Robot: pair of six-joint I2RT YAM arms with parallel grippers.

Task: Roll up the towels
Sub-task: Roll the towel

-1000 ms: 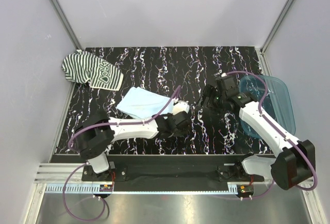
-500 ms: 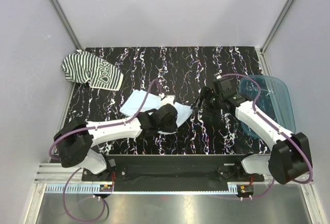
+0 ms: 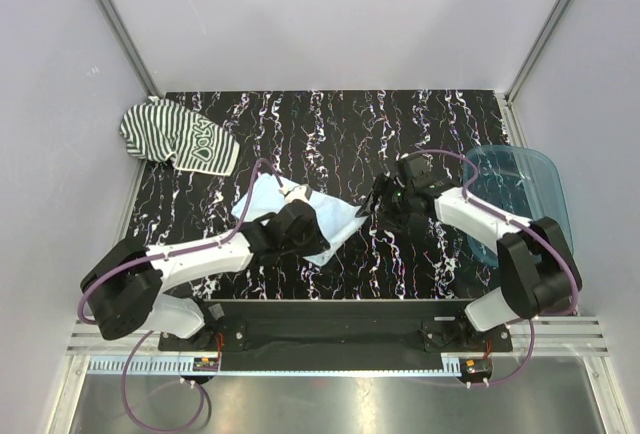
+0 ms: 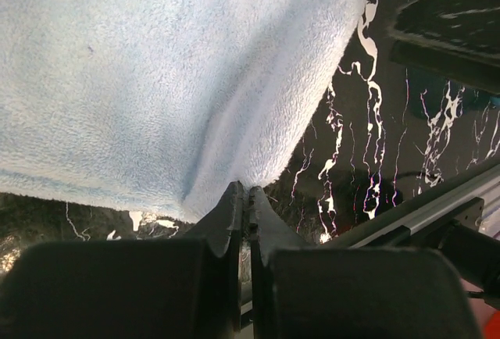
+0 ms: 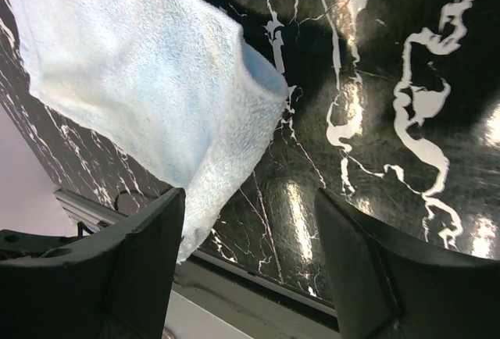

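I see my left gripper (image 4: 244,194) pinched tight on the edge of the blue towel (image 4: 156,66). The towel is near the middle of the table (image 3: 330,124), a bit to the left. My right gripper (image 5: 248,206) is just beside the towel's right corner. Its jaws are wide, with nothing in them. The striped towel (image 3: 178,139) sits bunched up in the far left corner. The tray (image 3: 535,189) is at the right edge.

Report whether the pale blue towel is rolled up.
Not rolled: the pale blue towel is spread open, one edge pinched in the shut left gripper.
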